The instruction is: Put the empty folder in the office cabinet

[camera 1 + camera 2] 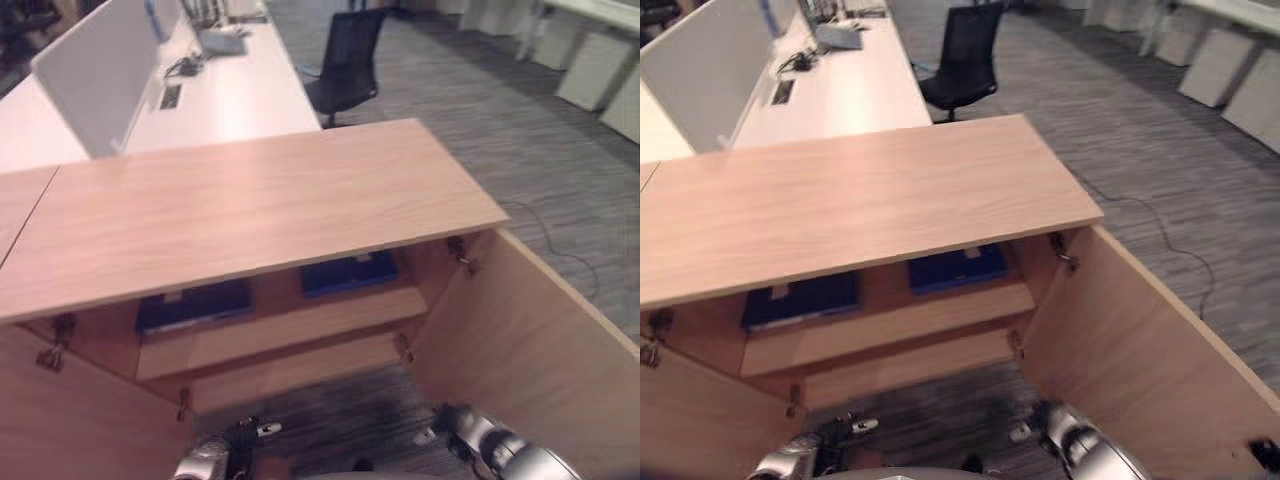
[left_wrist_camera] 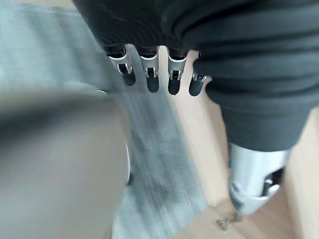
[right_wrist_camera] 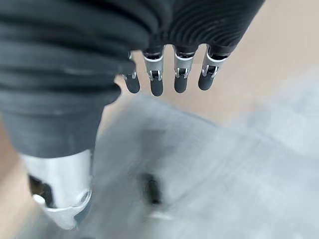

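A low wooden office cabinet [image 1: 250,200] stands in front of me with both doors swung open. Two dark blue folders lie flat on its upper shelf, one on the left [image 1: 195,305] and one on the right [image 1: 348,272]. The lower shelf [image 1: 290,370] is bare. My left hand [image 2: 149,74] hangs low over the grey carpet before the cabinet, fingers straight and holding nothing. My right hand [image 3: 167,74] hangs the same way near the right door, open with nothing in it. Both arms enter at the lower edge of the eye views, below the shelves.
The right door [image 1: 520,330] and left door [image 1: 70,420] jut toward me on either side. Behind the cabinet is a white desk [image 1: 230,95] with a divider panel [image 1: 100,70] and a black office chair [image 1: 345,60]. White cabinets [image 1: 600,70] stand far right.
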Controlling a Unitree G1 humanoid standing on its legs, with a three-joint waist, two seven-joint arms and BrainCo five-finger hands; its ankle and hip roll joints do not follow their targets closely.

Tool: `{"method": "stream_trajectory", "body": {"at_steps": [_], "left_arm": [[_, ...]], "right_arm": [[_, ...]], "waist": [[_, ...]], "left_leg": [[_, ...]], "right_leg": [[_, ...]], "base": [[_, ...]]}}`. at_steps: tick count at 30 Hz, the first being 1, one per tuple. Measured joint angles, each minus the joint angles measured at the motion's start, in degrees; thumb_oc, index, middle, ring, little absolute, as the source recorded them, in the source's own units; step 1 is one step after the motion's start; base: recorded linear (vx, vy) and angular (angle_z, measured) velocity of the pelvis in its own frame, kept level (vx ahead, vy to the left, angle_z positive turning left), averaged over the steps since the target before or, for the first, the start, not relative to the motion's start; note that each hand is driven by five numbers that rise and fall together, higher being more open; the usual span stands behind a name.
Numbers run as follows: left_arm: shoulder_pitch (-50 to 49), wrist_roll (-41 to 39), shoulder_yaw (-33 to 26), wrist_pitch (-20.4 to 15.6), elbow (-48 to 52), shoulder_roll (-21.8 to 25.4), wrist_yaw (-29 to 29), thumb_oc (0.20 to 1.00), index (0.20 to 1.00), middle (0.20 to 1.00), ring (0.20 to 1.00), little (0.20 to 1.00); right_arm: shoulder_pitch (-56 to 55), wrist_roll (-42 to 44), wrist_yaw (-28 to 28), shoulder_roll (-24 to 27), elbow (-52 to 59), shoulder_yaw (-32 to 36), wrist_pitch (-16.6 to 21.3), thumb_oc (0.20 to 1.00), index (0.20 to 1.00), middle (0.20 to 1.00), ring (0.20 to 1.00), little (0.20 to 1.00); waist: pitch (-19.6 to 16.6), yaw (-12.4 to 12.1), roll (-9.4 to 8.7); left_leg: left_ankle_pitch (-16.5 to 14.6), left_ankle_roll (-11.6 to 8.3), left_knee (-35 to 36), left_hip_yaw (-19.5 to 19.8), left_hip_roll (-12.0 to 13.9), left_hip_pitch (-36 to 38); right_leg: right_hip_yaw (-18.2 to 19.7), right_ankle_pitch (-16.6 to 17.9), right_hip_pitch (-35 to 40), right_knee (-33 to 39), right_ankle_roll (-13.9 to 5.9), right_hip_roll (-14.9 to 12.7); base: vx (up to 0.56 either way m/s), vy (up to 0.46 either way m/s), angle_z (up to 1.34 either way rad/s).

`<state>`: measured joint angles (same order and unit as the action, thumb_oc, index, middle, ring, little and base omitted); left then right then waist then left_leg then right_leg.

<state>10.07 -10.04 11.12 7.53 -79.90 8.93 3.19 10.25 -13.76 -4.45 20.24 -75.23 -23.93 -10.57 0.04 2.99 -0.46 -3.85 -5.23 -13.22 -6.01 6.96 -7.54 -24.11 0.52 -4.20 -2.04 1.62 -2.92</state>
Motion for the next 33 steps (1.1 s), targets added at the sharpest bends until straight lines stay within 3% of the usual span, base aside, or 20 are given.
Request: {"method": "stream_trajectory", "body": {"at_steps": [1,2,3,5,9,11,13,17,19,21,23,25,28,29,32,33], "left_arm": [[3.87,1.88,-1.18,0.22,-11.41,-1.07,-1.14,1.000,1.000,1.000,1.000,1.000],[2.61,2.58,-1.96,1.21,-11.63,-1.02,-2.26,1.000,1.000,1.000,1.000,1.000],[-0.01,3.84,-2.26,-0.12,-8.00,-0.62,-2.70,1.000,1.000,1.000,1.000,1.000],[-2.00,5.20,-1.92,-1.26,-5.94,0.69,-3.00,1.000,1.000,1.000,1.000,1.000],[-6.51,7.83,-1.61,-1.65,-2.84,1.92,-3.94,1.000,1.000,1.000,1.000,1.000],[-8.64,8.81,-2.38,-1.59,-2.36,2.38,-3.89,1.000,1.000,1.000,1.000,1.000],[-10.66,9.32,-2.17,-1.47,-2.10,2.55,-3.89,1.000,1.000,1.000,1.000,1.000],[-10.03,9.19,-1.56,-1.74,0.67,2.93,-4.41,1.000,1.000,1.000,1.000,1.000],[-9.62,9.17,0.28,-1.98,3.31,3.63,-4.71,1.000,1.000,1.000,1.000,1.000],[-8.98,9.15,2.25,-2.98,5.84,4.39,-4.74,1.000,1.000,1.000,1.000,1.000],[-7.81,8.95,2.37,-3.65,5.81,3.65,-4.34,1.000,1.000,1.000,1.000,1.000],[-7.58,8.68,2.30,-3.76,5.56,3.16,-4.29,1.000,1.000,1.000,1.000,1.000],[-8.00,8.72,1.77,-3.84,3.62,3.18,-4.10,1.000,1.000,1.000,1.000,1.000],[-8.12,8.77,1.68,-3.82,2.44,3.90,-4.12,1.000,1.000,1.000,1.000,1.000],[-9.90,8.79,0.37,-3.86,1.80,2.53,-3.90,1.000,1.000,1.000,1.000,1.000],[-9.87,8.78,0.15,-4.03,1.64,2.21,-3.88,1.000,1.000,1.000,1.000,1.000]], "right_arm": [[-0.54,0.92,0.46,0.10,-2.47,3.05,-0.56,1.000,1.000,1.000,1.000,1.000],[-1.92,1.56,0.75,1.00,-2.97,3.38,-0.83,1.000,1.000,1.000,1.000,1.000],[-3.82,1.69,1.45,1.71,-1.99,4.38,0.26,1.000,1.000,1.000,1.000,1.000],[-7.04,3.78,1.70,1.01,-2.58,8.11,0.41,1.000,1.000,1.000,1.000,1.000],[-9.17,6.77,2.51,0.16,1.48,9.10,1.64,1.000,1.000,1.000,1.000,1.000],[-11.27,9.45,3.30,-1.02,4.88,12.91,3.18,1.000,1.000,1.000,1.000,1.000],[-11.99,11.75,4.72,-1.09,5.79,15.44,3.71,1.000,1.000,1.000,1.000,1.000],[-11.42,12.71,5.71,-1.33,5.63,15.60,4.19,1.000,1.000,1.000,1.000,1.000],[-10.70,12.81,5.89,-1.23,4.50,15.83,4.26,1.000,1.000,1.000,1.000,1.000],[-8.66,13.31,6.06,-1.14,1.95,17.10,4.84,1.000,1.000,1.000,1.000,1.000],[-7.39,14.79,6.10,-0.40,-0.72,18.92,5.16,1.000,1.000,1.000,1.000,1.000],[-7.25,14.97,6.37,-0.38,-1.27,20.15,5.14,1.000,1.000,1.000,1.000,1.000],[-7.78,17.54,6.82,-0.64,-1.49,24.01,5.23,1.000,1.000,1.000,1.000,1.000],[-8.42,18.85,6.96,-0.66,-1.52,24.10,5.25,1.000,1.000,1.000,1.000,1.000],[-8.29,19.37,7.34,1.72,-1.37,24.07,5.29,1.000,1.000,1.000,1.000,1.000],[-8.44,19.37,7.48,2.67,-1.31,24.07,5.34,1.000,1.000,1.000,1.000,1.000]], "waist": [[-0.10,1.65,-0.03],[-0.30,2.71,0.40],[-0.68,2.54,1.50],[-0.40,2.16,1.77],[0.63,2.19,3.49],[1.07,2.70,2.53],[1.79,2.66,3.18],[2.93,2.68,1.39],[3.94,2.60,1.38],[6.11,2.53,1.57],[6.62,2.15,3.31],[6.00,2.20,4.48],[4.27,2.56,2.35],[2.69,2.58,-0.18],[1.28,2.56,1.16],[0.68,2.29,1.75]], "left_leg": [[0.06,0.30,5.47,-0.89,-1.88,2.72],[0.00,0.76,8.19,-1.33,-3.03,4.53],[0.16,3.11,11.00,-1.49,-4.30,5.05],[4.25,5.61,17.29,-2.96,-6.92,8.55],[3.08,7.16,17.50,-5.02,-9.78,8.96],[3.32,8.37,17.67,-6.06,-11.56,9.26],[3.94,9.60,18.87,-7.17,-12.32,10.19],[4.50,10.74,18.84,-8.18,-12.80,10.27],[5.21,12.24,18.62,-9.16,-12.39,10.63],[5.39,12.73,18.59,-10.27,-11.65,10.92],[5.37,12.75,18.77,-10.60,-10.10,10.97],[4.98,12.24,18.89,-10.16,-8.69,11.05],[4.86,9.48,18.92,-10.35,-8.82,11.38],[5.11,7.43,18.91,-10.55,-9.10,11.62],[5.87,4.43,18.16,-10.80,-6.05,11.49],[5.88,4.44,17.98,-10.98,-5.27,11.30]], "right_leg": [[-0.09,0.61,-0.14,0.49,-0.70,-0.74],[0.72,0.84,-1.65,0.30,-1.26,-0.93],[1.52,1.58,-3.86,-1.65,-1.01,-1.57],[2.93,2.37,-4.70,-2.75,-2.55,-3.68],[3.13,1.10,-6.22,-5.09,-6.25,-7.93],[3.65,2.38,-7.06,-5.70,-8.71,-9.63],[4.63,3.07,-7.24,-6.20,-9.95,-10.84],[4.46,3.67,-7.59,-6.17,-10.79,-11.55],[4.34,4.90,-7.36,-6.55,-12.54,-11.78],[4.63,4.35,-7.97,-10.73,-12.25,-13.20],[4.91,3.82,-8.15,-16.61,-11.37,-15.39],[6.48,3.12,-5.51,-15.82,-13.00,-16.35],[8.87,3.82,2.09,-4.45,-14.17,-17.53],[9.19,3.61,5.97,1.58,-14.74,-16.73],[9.47,2.98,6.74,3.33,-13.09,-13.15],[10.08,2.84,6.28,3.13,-12.85,-12.07]], "base": [[-0.11,0.285,0.23],[-0.13,0.356,-0.11],[-0.10,0.252,-0.30],[-0.07,0.189,-0.26],[-0.08,0.185,-0.26],[-0.09,0.125,-0.25],[-0.10,0.094,-0.21],[-0.08,0.055,-0.12],[-0.08,0.020,-0.10],[-0.04,-0.007,-0.09],[0.01,-0.048,-0.19],[0.02,-0.104,-0.19],[0.07,-0.148,-0.09],[0.06,-0.303,-0.12],[0.03,-0.233,-0.17],[0.05,-0.311,-0.24]]}}
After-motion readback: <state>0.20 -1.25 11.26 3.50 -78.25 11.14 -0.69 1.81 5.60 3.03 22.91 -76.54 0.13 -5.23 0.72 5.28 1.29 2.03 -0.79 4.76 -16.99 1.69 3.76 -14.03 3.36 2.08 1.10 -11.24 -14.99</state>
